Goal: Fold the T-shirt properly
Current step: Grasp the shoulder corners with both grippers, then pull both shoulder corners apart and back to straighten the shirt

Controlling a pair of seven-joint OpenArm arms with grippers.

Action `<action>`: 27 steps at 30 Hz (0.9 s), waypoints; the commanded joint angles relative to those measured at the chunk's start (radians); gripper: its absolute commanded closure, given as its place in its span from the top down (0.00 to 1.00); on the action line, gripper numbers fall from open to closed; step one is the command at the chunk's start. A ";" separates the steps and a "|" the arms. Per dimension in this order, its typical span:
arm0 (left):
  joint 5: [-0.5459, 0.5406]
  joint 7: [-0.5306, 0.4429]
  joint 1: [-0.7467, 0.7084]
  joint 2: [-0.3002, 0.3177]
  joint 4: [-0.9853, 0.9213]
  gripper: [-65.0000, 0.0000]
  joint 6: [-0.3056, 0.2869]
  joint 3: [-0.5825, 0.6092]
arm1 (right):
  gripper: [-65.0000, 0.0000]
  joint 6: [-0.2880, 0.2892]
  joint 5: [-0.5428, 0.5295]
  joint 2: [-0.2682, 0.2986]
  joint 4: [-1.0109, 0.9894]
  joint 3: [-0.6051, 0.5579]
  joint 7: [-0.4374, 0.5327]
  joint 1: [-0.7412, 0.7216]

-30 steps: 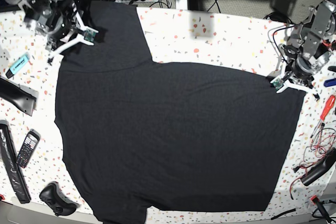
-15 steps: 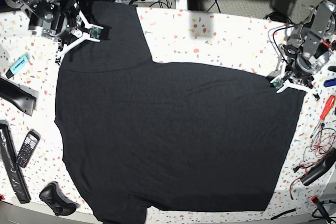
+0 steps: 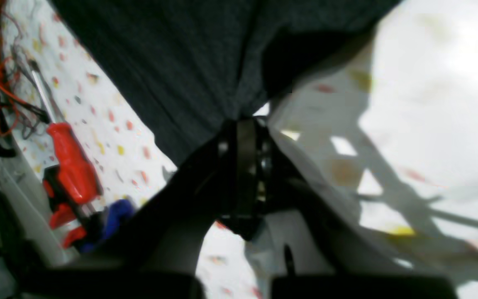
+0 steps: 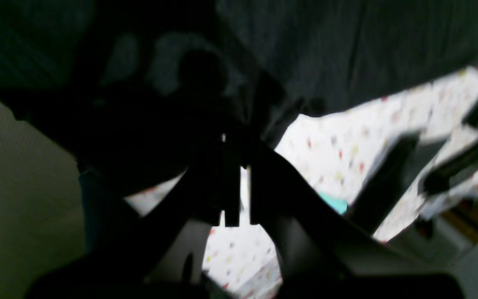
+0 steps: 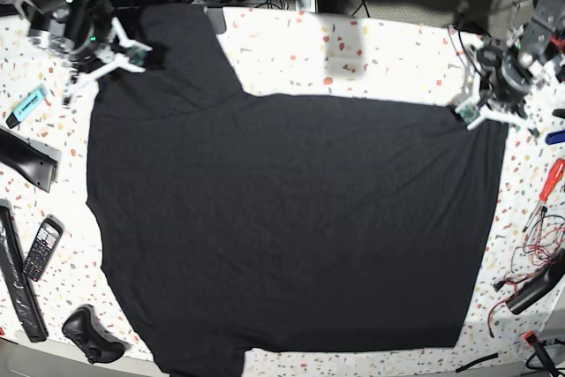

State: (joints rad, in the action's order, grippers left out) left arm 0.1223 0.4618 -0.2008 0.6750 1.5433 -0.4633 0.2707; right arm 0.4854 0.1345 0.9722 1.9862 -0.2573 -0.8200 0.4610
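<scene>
**Black cloth pinched at both far corners, most of it lying toward the near edge**

Black fabric of the T-shirt (image 5: 291, 218) covers most of the bench (image 5: 388, 59), plain side up, spread flat. Its long axis runs between the two side edges of the bench; one sleeve reaches to the far edge, another pokes out at the near edge.

The right gripper (image 5: 132, 55) sits at the far corner of the shirt beside that far sleeve, with its jaws clamped together; in the right wrist view the dark cloth bunches at the tips (image 4: 232, 153), so it seems to be grasping the fabric there. The left gripper (image 5: 468, 112) is at the opposite far corner, clenched on the hem, where the left wrist view shows the cloth drawn into a small peak at the tips (image 3: 243, 124).

From both pairs of fingers most of the shirt lies toward the near edge. Each arm is nearest to its own corner, so probably they will pull the shirt flat toward the far edge.
</scene>
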 commanded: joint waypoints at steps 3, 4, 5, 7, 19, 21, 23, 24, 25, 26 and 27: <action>-0.065 0.019 -0.093 0.007 0.078 0.00 -0.054 -0.066 | 0.00 0.001 -0.064 0.020 0.069 0.090 0.010 0.070; -0.072 0.016 -0.119 0.007 0.104 0.00 -0.054 -0.093 | 0.00 0.001 -0.073 0.020 0.086 0.116 0.011 0.095; -0.072 0.016 -0.145 0.006 0.130 0.00 -0.054 -0.121 | 0.00 0.001 -0.081 0.019 0.103 0.139 0.011 0.120; -0.072 0.016 -0.191 0.007 0.180 0.00 -0.054 -0.171 | 0.00 0.001 -0.092 0.019 0.135 0.183 0.011 0.166; -0.091 0.016 -0.396 0.006 0.366 0.00 -0.054 -0.385 | 0.00 0.004 -0.091 0.016 0.294 0.394 -0.016 0.448; -0.091 0.017 -0.404 0.007 0.377 0.00 -0.054 -0.412 | 0.00 0.004 -0.090 0.010 0.319 0.430 -0.019 0.484; -0.107 0.019 -0.403 0.006 0.377 0.00 -0.054 -0.437 | 0.00 0.004 -0.091 -0.011 0.343 0.465 -0.018 0.509; -0.117 0.019 -0.403 0.007 0.377 0.00 -0.054 -0.450 | 0.00 0.004 -0.092 -0.023 0.354 0.481 -0.018 0.519; -0.125 0.018 -0.403 0.006 0.377 0.00 -0.054 -0.462 | 0.00 0.004 -0.099 -0.033 0.364 0.495 -0.018 0.523; -0.126 0.016 -0.402 0.007 0.377 0.00 -0.054 -0.475 | 0.00 0.005 -0.120 -0.043 0.370 0.507 -0.018 0.523; -0.126 0.015 -0.402 0.007 0.377 0.00 -0.054 -0.488 | 0.00 0.005 -0.137 -0.050 0.370 0.519 -0.014 0.522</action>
State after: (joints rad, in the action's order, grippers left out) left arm -0.0048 0.4870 -0.6033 0.6651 1.9041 -0.5282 -0.2054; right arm 0.4908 -0.0120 0.9100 2.3413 0.2527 -0.8368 0.9813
